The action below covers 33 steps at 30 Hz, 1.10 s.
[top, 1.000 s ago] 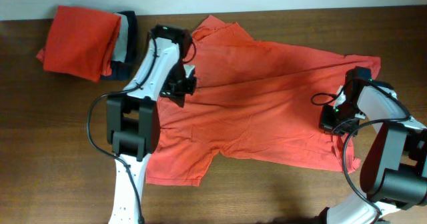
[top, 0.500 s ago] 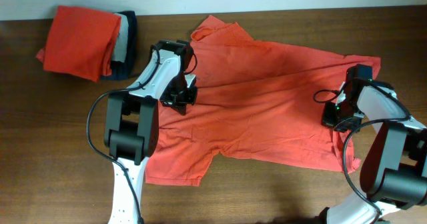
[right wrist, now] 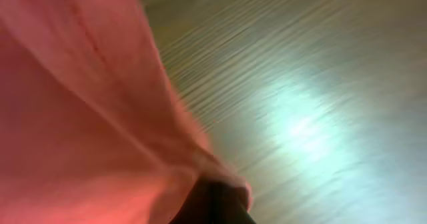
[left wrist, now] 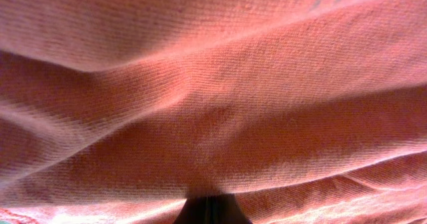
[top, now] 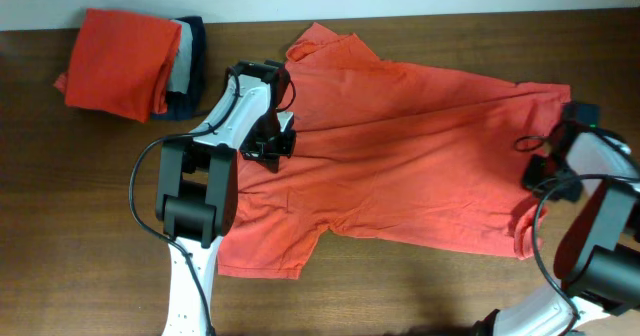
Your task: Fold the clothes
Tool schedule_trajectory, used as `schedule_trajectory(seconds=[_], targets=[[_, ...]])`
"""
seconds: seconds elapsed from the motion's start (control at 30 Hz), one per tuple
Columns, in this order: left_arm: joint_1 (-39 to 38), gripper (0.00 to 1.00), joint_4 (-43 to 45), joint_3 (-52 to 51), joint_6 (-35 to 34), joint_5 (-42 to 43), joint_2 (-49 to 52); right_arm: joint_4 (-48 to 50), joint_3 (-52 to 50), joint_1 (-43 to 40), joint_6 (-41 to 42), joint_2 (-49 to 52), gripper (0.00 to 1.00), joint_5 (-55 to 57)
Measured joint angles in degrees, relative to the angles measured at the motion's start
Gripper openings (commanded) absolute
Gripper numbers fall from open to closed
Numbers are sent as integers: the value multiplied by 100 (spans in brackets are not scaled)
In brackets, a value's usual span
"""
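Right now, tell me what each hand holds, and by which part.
The left hand holds nothing, pressing its shut fingers down on the coral-red T-shirt near its edge between the sleeves; the right hand pinches the shirt at the hem edge on the opposite side.

The large coral-red short-sleeved cotton T-shirt (top: 400,146) shows a plain, unlettered face, its creases shading to a deeper red. The flat wooden table (top: 80,236) is dark brown with fine grain streaks. At ten o'clock, a plain orange-red folded garment (top: 120,61) lies over a grey folded garment (top: 181,64) and a navy folded garment (top: 195,31).

Coral T-shirt (top: 400,166) lies spread across the wooden table (top: 90,236).
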Motion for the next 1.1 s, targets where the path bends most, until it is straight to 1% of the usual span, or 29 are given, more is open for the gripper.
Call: schedule_trajectory(seconds=[0.13,0.27,0.33,0.43,0.5,0.53,0.57,0.67,0.7,0.77,0.8,0.9,1.07,1.1], targets=[[0,1,2,0,0,-7,-2,-13,411,-678,2,4,4,9],[0,1,2,-2,0,-7,-2,-612,925,-1016,0,15,4,-461],[0,1,2,-2,0,-7,-2,-1250,1325,-1045,9,17,4,-940],[0,1,9,-7,0,-7,-2,-1939,1628,-986,2,15,4,-1615],[0,1,13,-7,0,-7,-4,-2481,1663,-868,2,15,4,-1996],[0,1,20,-11,0,-7,-9,-2581,1604,-796,2,15,4,-2083],[0,1,20,-11,0,-7,-11,-2599,1534,-730,4,15,4,-2142],[0,1,26,-20,0,-7,-13,-2177,964,-505,35,17,4,-2251],[0,1,26,-22,0,-7,-13,-1860,605,-439,68,26,4,-2326],[0,1,28,-28,0,-7,-17,-1620,212,-404,98,35,4,-2406],[0,1,31,-28,0,-7,-17,-1255,-72,-402,129,35,4,-2448],[0,1,31,-28,0,-7,-20,-938,-393,-402,155,48,4,-2463],[0,1,31,-28,0,-7,-20,-1078,-398,-391,321,46,4,-1958],[0,1,31,-28,0,-7,-20,-1220,-356,-393,402,46,4,-1574]])
